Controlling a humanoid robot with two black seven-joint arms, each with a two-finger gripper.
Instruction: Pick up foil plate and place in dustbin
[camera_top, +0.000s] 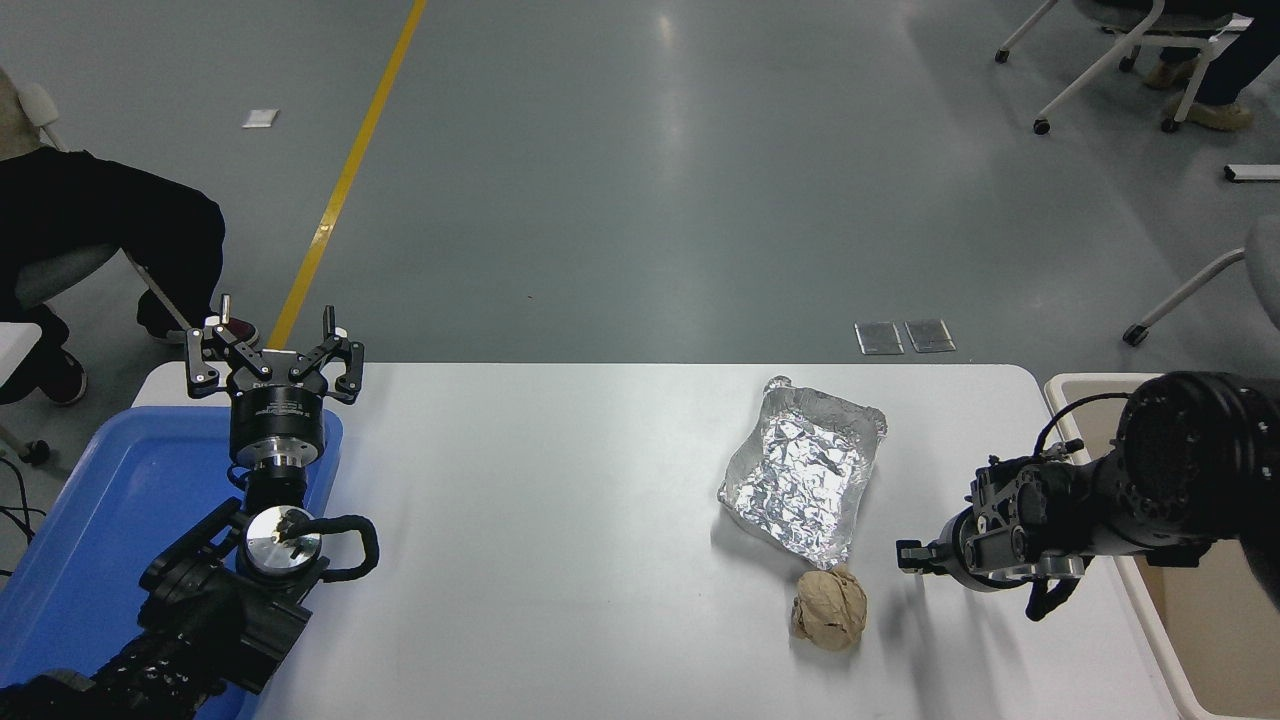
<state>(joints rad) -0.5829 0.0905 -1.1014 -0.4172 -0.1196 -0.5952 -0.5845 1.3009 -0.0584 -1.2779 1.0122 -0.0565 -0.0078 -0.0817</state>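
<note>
The foil plate (803, 470), shiny crinkled silver with low rims, lies flat on the white table (540, 520) right of centre. My right gripper (912, 556) comes in from the right edge and points down. It hovers low over the table, just right of the plate's near corner and apart from it, holding nothing. The beige dustbin (1075, 388) stands off the table's right end, mostly hidden behind my right arm. My left gripper (272, 345) is open and empty, parked upright at the far left over the blue tray's edge.
A tan crumpled paper ball (830, 608) lies just in front of the plate's near corner, left of my right gripper. A shallow blue tray (90, 520) sits at the left end. A seated person (90, 230) is at the far left; chairs stand at the top right.
</note>
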